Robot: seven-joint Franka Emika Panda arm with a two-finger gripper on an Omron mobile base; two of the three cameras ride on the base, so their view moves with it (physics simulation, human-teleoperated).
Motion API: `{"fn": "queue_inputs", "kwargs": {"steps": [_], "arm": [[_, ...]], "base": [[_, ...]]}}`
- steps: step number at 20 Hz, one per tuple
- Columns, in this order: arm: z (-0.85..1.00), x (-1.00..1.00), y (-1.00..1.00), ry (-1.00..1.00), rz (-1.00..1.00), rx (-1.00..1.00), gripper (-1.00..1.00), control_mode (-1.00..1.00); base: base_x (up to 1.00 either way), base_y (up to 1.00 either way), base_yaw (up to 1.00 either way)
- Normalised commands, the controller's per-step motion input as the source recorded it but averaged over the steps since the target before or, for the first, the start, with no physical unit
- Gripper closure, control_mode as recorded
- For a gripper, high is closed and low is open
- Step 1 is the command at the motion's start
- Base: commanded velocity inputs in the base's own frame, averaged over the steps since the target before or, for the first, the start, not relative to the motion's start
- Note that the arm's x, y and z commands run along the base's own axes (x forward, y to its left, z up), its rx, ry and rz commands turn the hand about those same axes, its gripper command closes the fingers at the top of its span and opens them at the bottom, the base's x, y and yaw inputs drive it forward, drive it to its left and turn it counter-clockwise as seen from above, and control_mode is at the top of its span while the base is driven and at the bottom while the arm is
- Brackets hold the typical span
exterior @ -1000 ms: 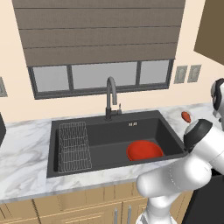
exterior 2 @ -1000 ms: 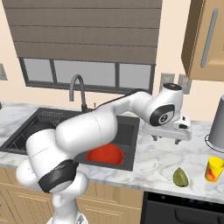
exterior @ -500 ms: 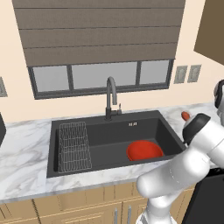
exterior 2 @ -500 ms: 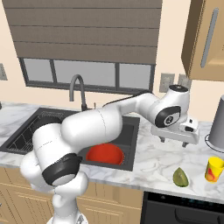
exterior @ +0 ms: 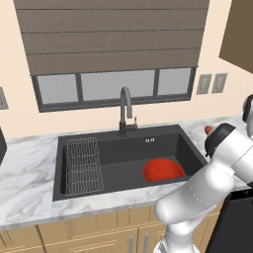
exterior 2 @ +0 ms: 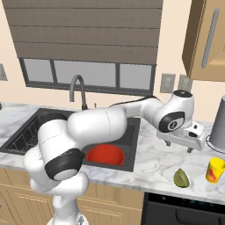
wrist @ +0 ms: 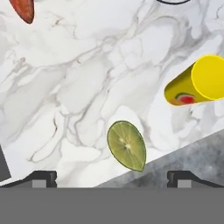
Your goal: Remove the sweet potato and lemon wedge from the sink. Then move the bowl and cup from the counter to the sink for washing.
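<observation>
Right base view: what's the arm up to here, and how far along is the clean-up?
The arm reaches over the counter right of the sink, its gripper open and empty above the marble. The lemon wedge and sweet potato already lie on the counter, out of the sink. The red bowl sits in the basin. The yellow cup stands on the counter near the wedge, not yet moved, so it looks like the likely next pick.

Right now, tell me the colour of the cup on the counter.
The cup is yellow with a small red and green mark near its base, clearest in the hand view.
</observation>
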Motion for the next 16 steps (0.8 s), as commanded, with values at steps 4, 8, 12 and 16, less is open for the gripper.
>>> {"fn": "queue_inputs", "kwargs": {"steps": [4, 8, 12, 16], "arm": [[-0.02, 0.0, -0.27, 0.0, -0.08, 0.0, -1.0, -1.0], [0.0, 0.01, -0.3, 0.0, -0.05, 0.0, -1.0, -1.0], [0.0, 0.0, -0.3, 0.0, -0.02, 0.0, -1.0, -1.0], [0.0, 0.02, -0.29, 0.0, 0.0, 0.0, -1.0, -1.0]], "base": [[0.0, 0.0, 0.0], [0.0, 0.0, 0.0], [0.0, 0.0, 0.0], [0.0, 0.0, 0.0]]}}
